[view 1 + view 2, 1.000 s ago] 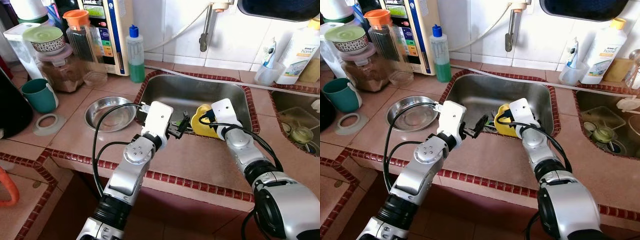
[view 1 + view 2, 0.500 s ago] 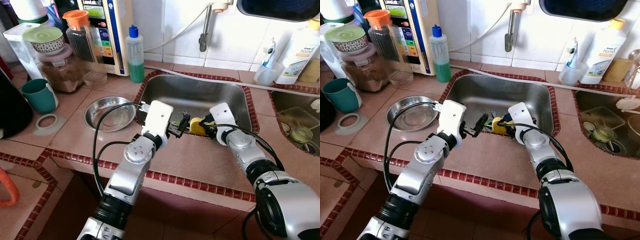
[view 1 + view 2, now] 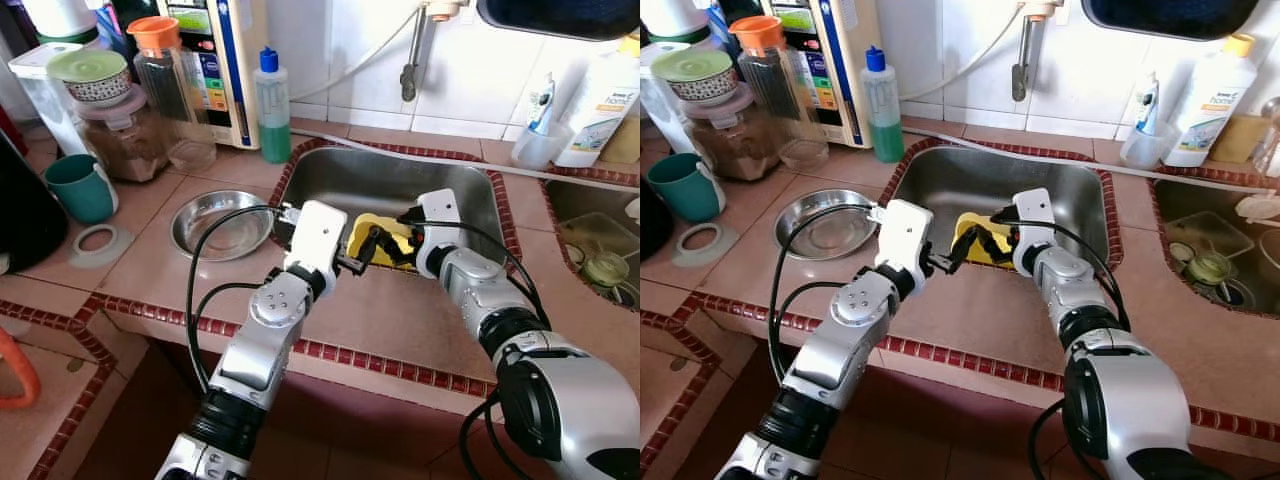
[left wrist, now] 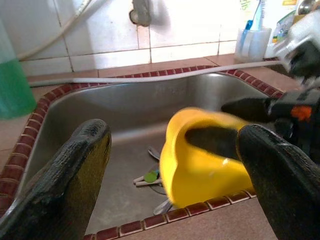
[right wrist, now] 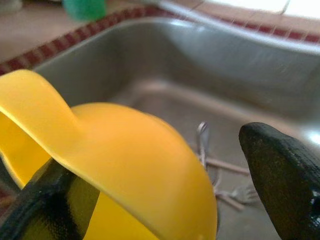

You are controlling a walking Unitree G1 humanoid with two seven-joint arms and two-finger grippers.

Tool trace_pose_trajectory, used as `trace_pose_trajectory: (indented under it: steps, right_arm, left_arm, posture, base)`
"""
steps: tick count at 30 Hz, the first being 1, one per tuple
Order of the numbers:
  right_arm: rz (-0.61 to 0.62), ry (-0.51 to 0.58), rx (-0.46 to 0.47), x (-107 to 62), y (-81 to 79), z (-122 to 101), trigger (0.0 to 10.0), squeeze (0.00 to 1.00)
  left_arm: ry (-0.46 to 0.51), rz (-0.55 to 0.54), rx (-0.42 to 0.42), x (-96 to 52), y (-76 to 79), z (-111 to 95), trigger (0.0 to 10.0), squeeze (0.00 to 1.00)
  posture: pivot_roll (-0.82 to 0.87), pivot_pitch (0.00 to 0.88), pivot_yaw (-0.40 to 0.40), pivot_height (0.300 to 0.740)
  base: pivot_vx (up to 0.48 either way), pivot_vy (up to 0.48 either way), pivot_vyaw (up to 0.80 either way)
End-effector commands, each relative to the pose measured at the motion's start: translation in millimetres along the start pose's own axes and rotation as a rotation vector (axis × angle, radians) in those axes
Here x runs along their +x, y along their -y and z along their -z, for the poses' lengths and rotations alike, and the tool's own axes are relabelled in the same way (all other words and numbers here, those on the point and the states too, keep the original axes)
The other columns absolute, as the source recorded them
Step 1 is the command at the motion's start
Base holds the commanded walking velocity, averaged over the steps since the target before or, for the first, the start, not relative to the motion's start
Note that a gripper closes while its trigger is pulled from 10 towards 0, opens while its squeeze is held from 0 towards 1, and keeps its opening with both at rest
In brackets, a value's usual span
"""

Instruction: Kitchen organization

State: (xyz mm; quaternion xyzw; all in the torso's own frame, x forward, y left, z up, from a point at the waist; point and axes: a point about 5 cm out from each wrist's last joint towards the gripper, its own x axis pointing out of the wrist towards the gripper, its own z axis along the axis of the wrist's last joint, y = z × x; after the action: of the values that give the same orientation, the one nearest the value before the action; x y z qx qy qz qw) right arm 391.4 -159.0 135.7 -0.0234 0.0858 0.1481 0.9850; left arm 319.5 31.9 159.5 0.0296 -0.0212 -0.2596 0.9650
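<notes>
A yellow cup [image 3: 387, 236] with a handle hangs over the front part of the steel sink [image 3: 390, 152]. My right gripper [image 3: 992, 238] is shut on its wall, with one finger inside the mouth and one outside. In the right wrist view the cup [image 5: 135, 165] is very close. My left gripper [image 3: 368, 246] is open at the sink's front rim. The cup [image 4: 200, 170] sits just beyond its spread fingers [image 4: 80, 170]. I cannot tell if they touch it. Forks [image 4: 150, 177] lie on the sink floor.
A steel bowl [image 3: 222, 225], a teal mug [image 3: 78, 188] and a white ring [image 3: 97, 240] stand on the tiled counter to the left. Jars [image 3: 130, 130] and a green soap bottle [image 3: 270, 110] stand behind. A second basin [image 3: 590, 230] lies to the right.
My right gripper dipped the yellow cup low into the sink, then lifted it and carried it left, up to the left gripper's open fingers. The left arm stayed put.
</notes>
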Motion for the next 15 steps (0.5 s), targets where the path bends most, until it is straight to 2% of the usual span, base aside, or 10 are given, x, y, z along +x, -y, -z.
trace_pose_trajectory:
  steps: [1,4,7,8,11,12,13,14,15]
  right_arm:
    - [0.036,0.061,-0.018,1.2,6.8,-16.9,10.0,0.00]
    - [0.067,0.101,-0.036,0.7,10.7,-24.1,10.0,0.00]
    - [0.101,0.140,0.029,0.6,15.5,-32.0,10.0,0.00]
    - [0.105,0.142,0.092,1.2,16.7,-33.9,10.0,0.00]
    - [0.109,0.134,0.138,1.8,17.0,-33.7,10.0,0.00]
    - [0.109,0.107,0.029,2.2,15.5,-32.8,10.0,0.00]
    - [0.086,0.007,-0.327,3.8,7.9,-24.9,10.0,0.00]
    - [0.086,0.007,-0.327,3.8,7.9,-24.9,10.0,0.00]
    - [0.061,-0.041,-0.420,3.9,4.8,-18.1,10.0,0.00]
  left_arm:
    - [0.012,-0.009,0.008,1.5,-1.5,-3.0,10.0,1.00]
    - [0.012,-0.008,0.008,1.5,-1.6,-3.0,10.0,1.00]
    - [0.013,-0.009,0.008,1.7,-1.9,-3.3,10.0,1.00]
    - [0.013,-0.009,0.008,1.9,-1.9,-3.2,10.0,1.00]
    - [0.013,-0.008,0.009,2.1,-1.3,-3.1,10.0,1.00]
    - [0.013,-0.008,0.009,2.1,-1.2,-3.1,10.0,1.00]
    - [0.012,-0.008,0.009,2.1,-1.0,-2.9,10.0,1.00]
    - [0.012,-0.008,0.009,2.1,-1.0,-2.9,10.0,1.00]
    - [0.012,-0.008,0.009,2.0,-1.0,-2.8,10.0,1.00]
  posture:
    - [0.07,0.036,0.018,0.740]
    - [0.07,0.034,0.016,0.740]
    - [0.07,0.033,0.016,0.740]
    - [0.07,0.033,0.017,0.740]
    - [0.07,0.033,0.017,0.740]
    - [0.07,0.033,0.017,0.740]
    - [0.07,0.033,0.018,0.740]
    - [0.07,0.033,0.018,0.740]
    - [0.07,0.033,0.018,0.740]
  base:
    - [0.000,0.000,0.00]
    - [0.000,0.000,0.00]
    - [0.000,0.000,0.00]
    - [0.000,0.000,0.00]
    - [0.000,0.000,0.00]
    - [0.000,0.000,0.00]
    - [0.000,0.000,0.00]
    - [0.000,0.000,0.00]
    - [0.000,0.000,0.00]
